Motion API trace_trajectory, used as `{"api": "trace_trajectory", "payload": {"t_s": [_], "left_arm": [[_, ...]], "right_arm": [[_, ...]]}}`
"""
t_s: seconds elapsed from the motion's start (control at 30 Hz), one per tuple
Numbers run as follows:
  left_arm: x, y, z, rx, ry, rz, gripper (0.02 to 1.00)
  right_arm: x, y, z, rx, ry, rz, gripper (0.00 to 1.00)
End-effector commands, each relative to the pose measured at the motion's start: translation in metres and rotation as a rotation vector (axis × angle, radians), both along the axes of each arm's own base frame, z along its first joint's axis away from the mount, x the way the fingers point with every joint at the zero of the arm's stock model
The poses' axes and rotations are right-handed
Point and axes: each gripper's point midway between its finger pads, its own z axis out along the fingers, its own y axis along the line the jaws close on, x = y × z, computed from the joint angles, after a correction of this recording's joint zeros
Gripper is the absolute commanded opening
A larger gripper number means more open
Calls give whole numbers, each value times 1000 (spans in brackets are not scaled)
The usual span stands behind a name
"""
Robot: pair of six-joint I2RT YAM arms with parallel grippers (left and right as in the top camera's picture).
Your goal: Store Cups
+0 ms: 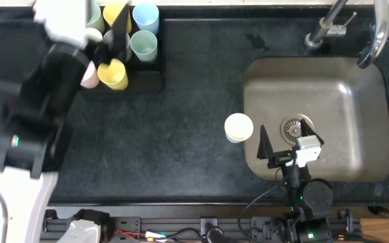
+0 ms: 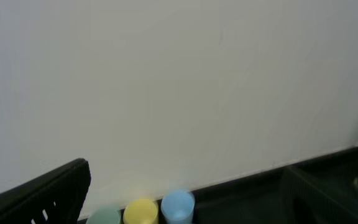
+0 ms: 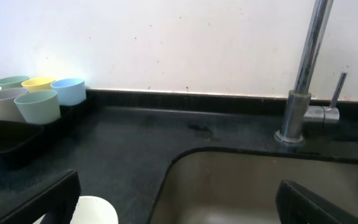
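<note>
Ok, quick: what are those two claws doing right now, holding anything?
Left gripper: open, holding nothing.
Right gripper: open, holding nothing.

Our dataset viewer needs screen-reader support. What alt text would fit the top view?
A cream cup stands alone on the black counter beside the sink, near the open right gripper. The left arm hangs over a tray of pastel cups.

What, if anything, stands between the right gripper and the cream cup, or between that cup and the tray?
Nothing visible does. The cream cup sits on the counter beside the right gripper, and only bare counter lies between it and the tray.
</note>
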Motion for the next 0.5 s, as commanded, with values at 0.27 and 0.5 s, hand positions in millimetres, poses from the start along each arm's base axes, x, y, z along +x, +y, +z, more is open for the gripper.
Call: {"api": "trace_trajectory", "payload": {"t_s": [0.27, 0.5], "left_arm": [[-94, 47, -103, -104, -80, 81, 1000], [-119, 50, -173, -216, -110, 89, 1000]], "right_arm": [[0, 0, -3, 5, -1, -1, 998], [0, 0, -3, 5, -1, -1, 996]]}}
